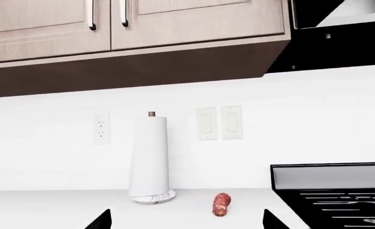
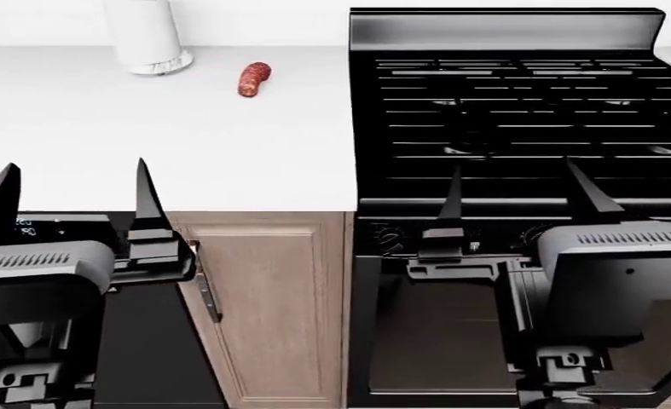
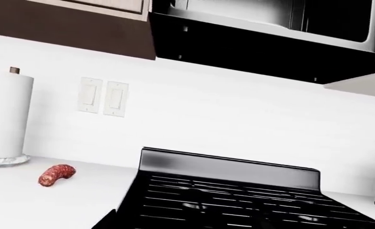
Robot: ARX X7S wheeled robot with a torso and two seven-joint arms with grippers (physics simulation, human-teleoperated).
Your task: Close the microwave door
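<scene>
The black microwave (image 3: 257, 43) hangs over the stove, beside the wood wall cabinets; I see its underside and the lower strip of its front. Its corner also shows in the left wrist view as the microwave (image 1: 339, 14). A pale slab (image 3: 362, 85) juts out below its right end; I cannot tell if that is the door. My left gripper (image 2: 73, 200) is open over the counter's front edge. My right gripper (image 2: 519, 198) is open over the stove's front edge. Both hold nothing and sit far below the microwave.
A black gas stove (image 2: 517, 102) fills the right side. On the white counter (image 2: 199, 145) stand a paper towel roll (image 2: 144, 34) and a red sausage (image 2: 253, 79). Wall switches (image 3: 103, 97) sit on the backsplash. Wood upper cabinets (image 1: 130, 24) hang at left.
</scene>
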